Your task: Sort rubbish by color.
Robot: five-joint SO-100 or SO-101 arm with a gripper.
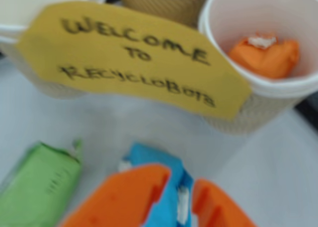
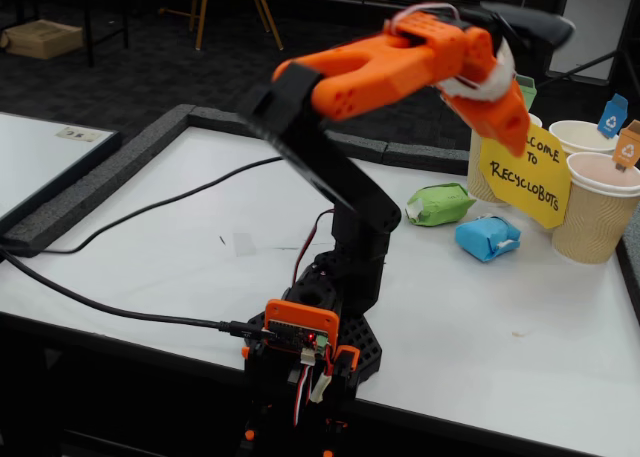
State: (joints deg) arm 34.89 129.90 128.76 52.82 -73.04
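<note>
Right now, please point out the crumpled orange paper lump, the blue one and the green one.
crumpled orange paper lump (image 1: pixel 266 55), wrist view, its middle, inside a cup.
blue lump (image 2: pixel 488 238), fixed view, its top face.
green lump (image 2: pixel 440 203), fixed view, its middle.

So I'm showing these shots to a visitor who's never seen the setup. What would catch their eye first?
Probably the bright orange arm stretching over the white table toward the yellow sign fixed to the paper cups. Next, the green lump and blue lump lying on the table before the cups. In the wrist view, the orange lump sits inside the right cup.
</note>
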